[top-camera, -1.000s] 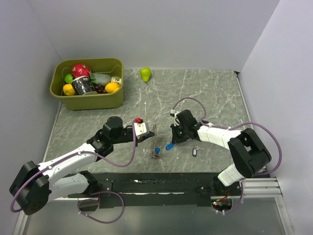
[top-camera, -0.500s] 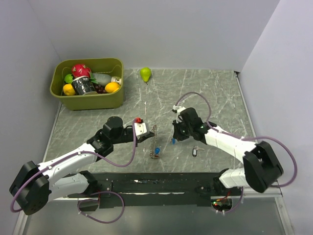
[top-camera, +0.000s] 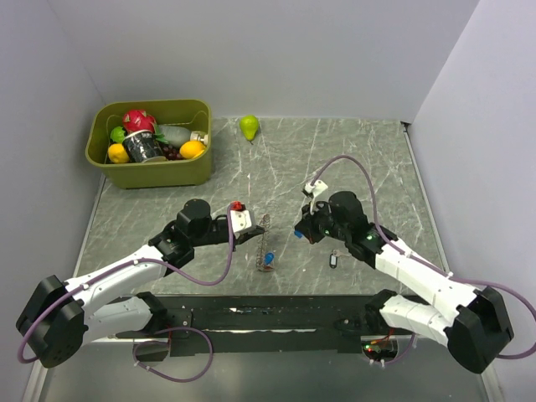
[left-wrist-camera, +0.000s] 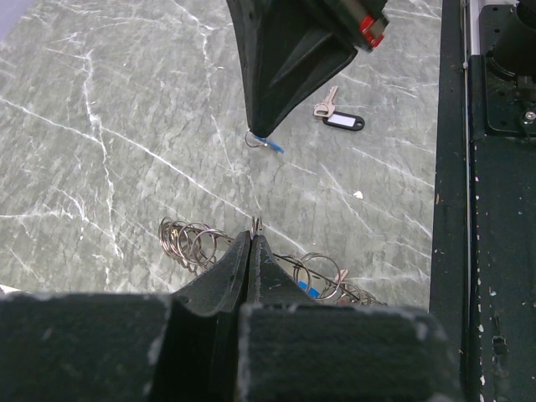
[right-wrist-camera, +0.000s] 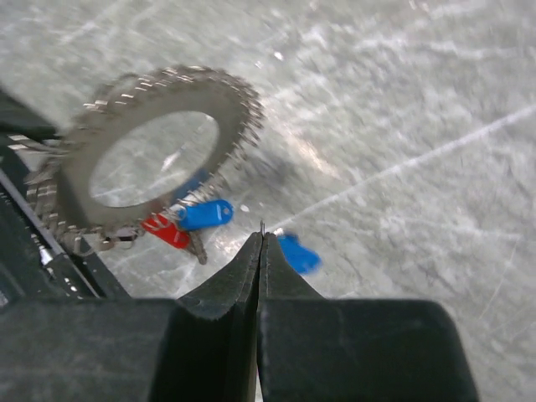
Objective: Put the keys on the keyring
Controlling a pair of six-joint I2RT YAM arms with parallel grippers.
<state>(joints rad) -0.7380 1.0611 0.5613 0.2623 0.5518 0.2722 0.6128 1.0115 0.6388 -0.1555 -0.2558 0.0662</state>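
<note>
On the veined grey stone table (top-camera: 368, 167), the keyring (top-camera: 265, 243) stands on edge, a thin metal hoop with a jagged, toothed rim. A blue tag (right-wrist-camera: 205, 213) and a red tag (right-wrist-camera: 163, 230) hang from it. The left gripper (left-wrist-camera: 254, 239), fingers pressed together, pinches its rim. Right of the keyring, the right gripper (right-wrist-camera: 261, 237) pinches a blue-tagged key (right-wrist-camera: 297, 255), which is slightly farther from the ring than a second ago. The right arm's elbow has swung outward. Farther right lies a dark-tagged key (top-camera: 333, 260).

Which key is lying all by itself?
The black-tagged key, flat on the table; the blue one dangles from the right gripper, others hang on the keyring.
</note>
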